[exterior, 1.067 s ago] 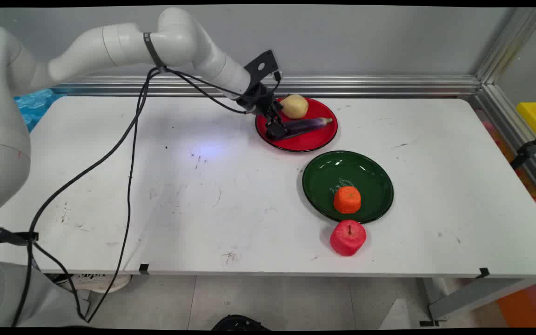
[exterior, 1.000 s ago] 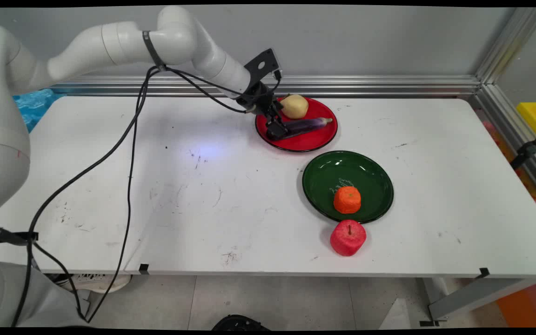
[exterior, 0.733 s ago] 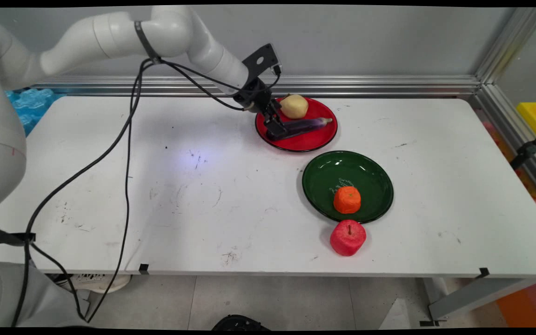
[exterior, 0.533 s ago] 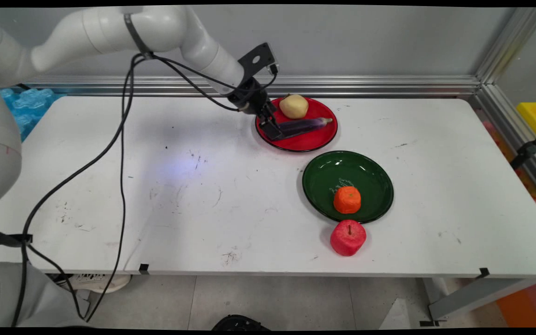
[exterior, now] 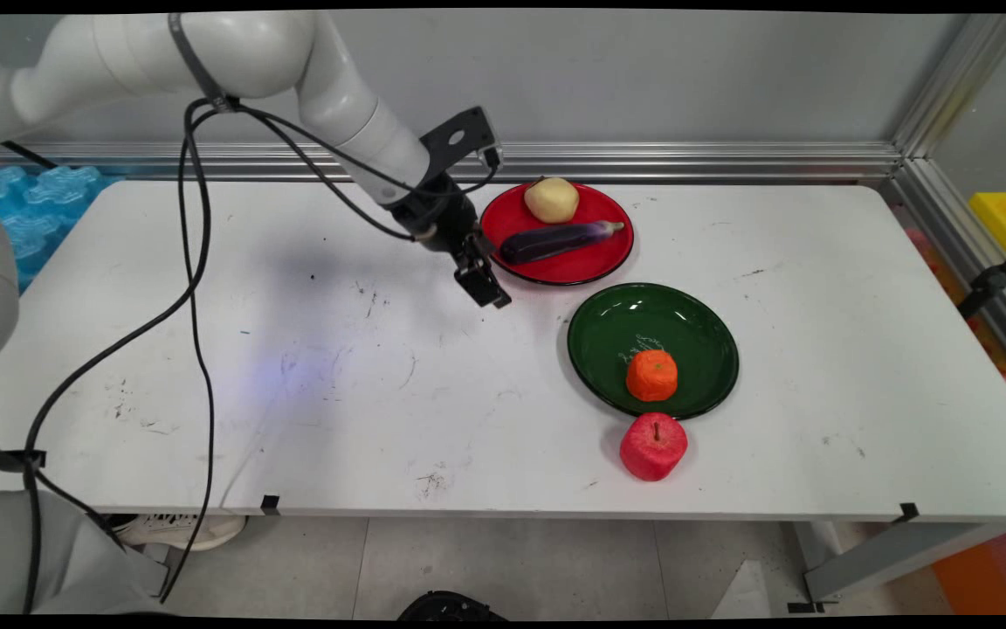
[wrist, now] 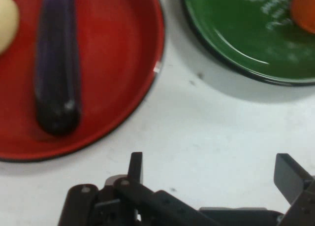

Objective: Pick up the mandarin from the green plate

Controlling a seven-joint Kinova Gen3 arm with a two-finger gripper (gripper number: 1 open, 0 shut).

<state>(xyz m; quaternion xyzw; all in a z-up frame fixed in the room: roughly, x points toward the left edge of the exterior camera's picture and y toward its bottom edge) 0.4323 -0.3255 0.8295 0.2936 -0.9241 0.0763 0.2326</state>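
Pincer hangs low over the white bench, just beside the near left edge of the red plate. It is not over the plate, and it touches nothing. In the hand view its 2 fingers stand wide apart with only bare bench between them, so the pincer is open and holds no thing.

The thing nearest to it is the purple eggplant. It lies flat on the red plate, with its round dark end toward the pincer and its thin stem end pointing away to the right. The pincer and the eggplant are near each other but apart, and the plate's rim lies between them.

A yellow potato sits on the same plate, at the back, just behind the eggplant. The 2 do not touch.

A green plate lies to the right of the pincer and a bit closer to the front. An orange fruit sits on it, near its front edge. A red apple stands on the bench just in front of the green plate — right by the rim. Black cables hang down from the arm on the left.
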